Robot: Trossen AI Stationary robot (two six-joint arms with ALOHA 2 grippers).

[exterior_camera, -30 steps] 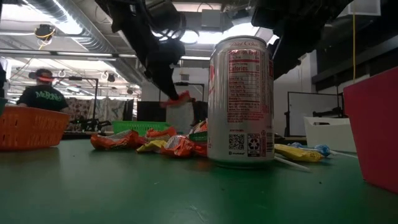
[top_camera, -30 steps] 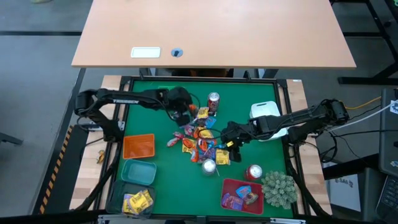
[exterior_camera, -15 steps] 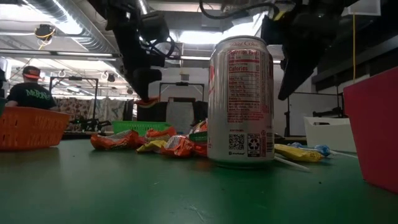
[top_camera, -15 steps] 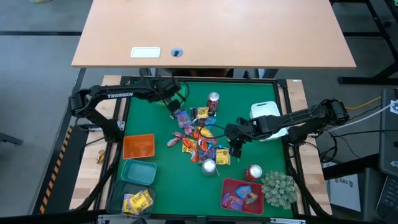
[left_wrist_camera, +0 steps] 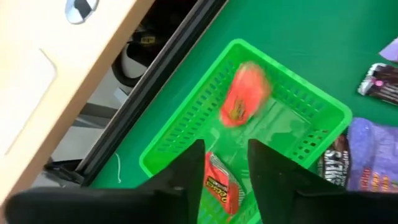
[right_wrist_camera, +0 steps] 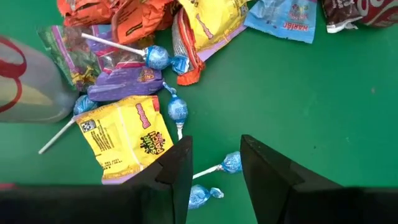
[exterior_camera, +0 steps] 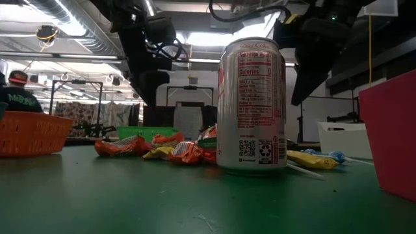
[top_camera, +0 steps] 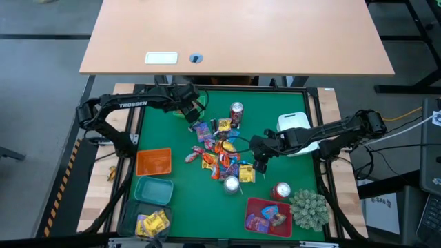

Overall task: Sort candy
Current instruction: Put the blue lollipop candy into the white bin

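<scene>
Both jaws apart, empty; orange candy [left_wrist_camera: 244, 93] over green basket [left_wrist_camera: 186, 132].

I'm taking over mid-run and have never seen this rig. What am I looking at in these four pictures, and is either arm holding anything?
Two dark robot arms work over a green table. The overhead picture shows everything: the left arm on the left, the right arm on the right, and a candy pile in the middle. Around it are drink cans, sorting trays and a spiky plant. The table-level picture looks across the surface past one can. The other two pictures come from cameras on the wrists. The left pincer is open and empty over a green basket, where an orange-red sweet shows blurred. The right pincer is also open and empty, above blue lollipops beside a yellow packet.
</scene>
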